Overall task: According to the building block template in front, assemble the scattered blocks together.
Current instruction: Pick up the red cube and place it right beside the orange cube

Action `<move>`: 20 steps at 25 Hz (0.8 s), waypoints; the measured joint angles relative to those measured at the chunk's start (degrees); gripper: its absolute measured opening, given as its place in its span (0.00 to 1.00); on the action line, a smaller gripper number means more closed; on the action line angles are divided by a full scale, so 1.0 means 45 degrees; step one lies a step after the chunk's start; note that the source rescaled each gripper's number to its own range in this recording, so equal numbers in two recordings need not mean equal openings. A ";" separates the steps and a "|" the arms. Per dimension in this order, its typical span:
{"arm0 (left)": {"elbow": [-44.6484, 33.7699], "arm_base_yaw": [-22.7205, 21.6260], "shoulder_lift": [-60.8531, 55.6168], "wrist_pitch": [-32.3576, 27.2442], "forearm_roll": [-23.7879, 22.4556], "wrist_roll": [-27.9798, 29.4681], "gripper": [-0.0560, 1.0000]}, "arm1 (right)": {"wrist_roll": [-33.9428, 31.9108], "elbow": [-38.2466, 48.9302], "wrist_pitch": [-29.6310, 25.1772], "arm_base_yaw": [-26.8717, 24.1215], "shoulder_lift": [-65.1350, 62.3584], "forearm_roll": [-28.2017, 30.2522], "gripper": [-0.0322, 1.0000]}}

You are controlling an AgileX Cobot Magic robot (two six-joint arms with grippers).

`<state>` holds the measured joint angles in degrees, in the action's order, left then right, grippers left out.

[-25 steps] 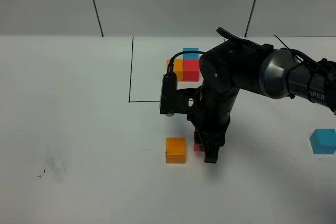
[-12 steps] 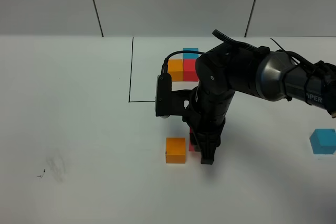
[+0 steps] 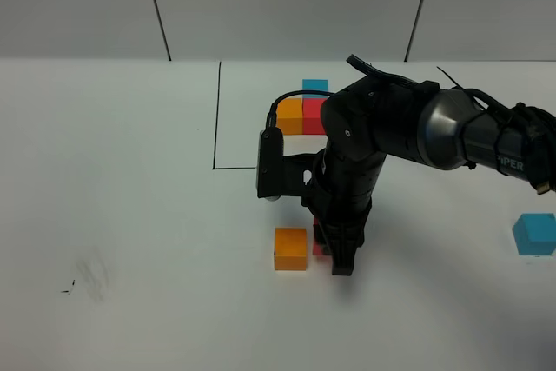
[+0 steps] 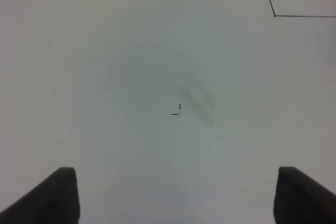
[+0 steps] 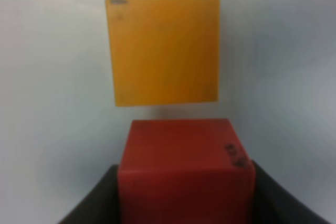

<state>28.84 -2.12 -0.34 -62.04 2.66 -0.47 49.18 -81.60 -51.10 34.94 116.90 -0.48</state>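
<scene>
— Scattered blocks [image 3: 290, 248]: what do they look like, and where are they?

— Three plain matte cubes of equal size on the white table [image 3: 130, 215]. The orange cube [image 5: 163, 48] sits in front of the template [image 3: 215, 119], outside its black line. The red cube [image 5: 184, 166] is just beside it, with a thin gap between them. The blue cube [image 3: 534, 234] lies well apart, at the far right of the high view.

— And the template itself?

— A thin black outline, with an orange, a red and a blue cube touching in an L at its back. The arm covers the outline's right part.

— What about the right gripper [image 3: 340, 260]?

— It points down, with its jaws closed against two opposite sides of the red cube. Only the right wrist view shows that, with dark fingers [image 5: 92, 203] hugging the cube on both sides. From the high camera the gripper hides nearly all of the red cube and only a sliver shows. Some small dark marks on the cube's side facing the orange cube are too blurred to read. I cannot tell whether the cube rests on the table or is raised.

— And the left gripper [image 4: 176, 198]?

— It shows only in its own wrist view. Its fingertips are wide apart with nothing between them, above bare table with a small dark mark [image 4: 177, 111]. A corner of the outline and a cut-off bit of orange sit at that picture's edge.
</scene>
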 joint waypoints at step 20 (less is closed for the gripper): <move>0.0000 0.0000 0.0000 0.0000 0.0000 -0.0003 0.66 | 0.0701 -0.0012 0.0724 0.0243 0.0617 -0.0363 0.22</move>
<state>28.84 -2.12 -0.34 -62.04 2.66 -0.48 52.33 -81.65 -47.84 36.03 119.67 -2.11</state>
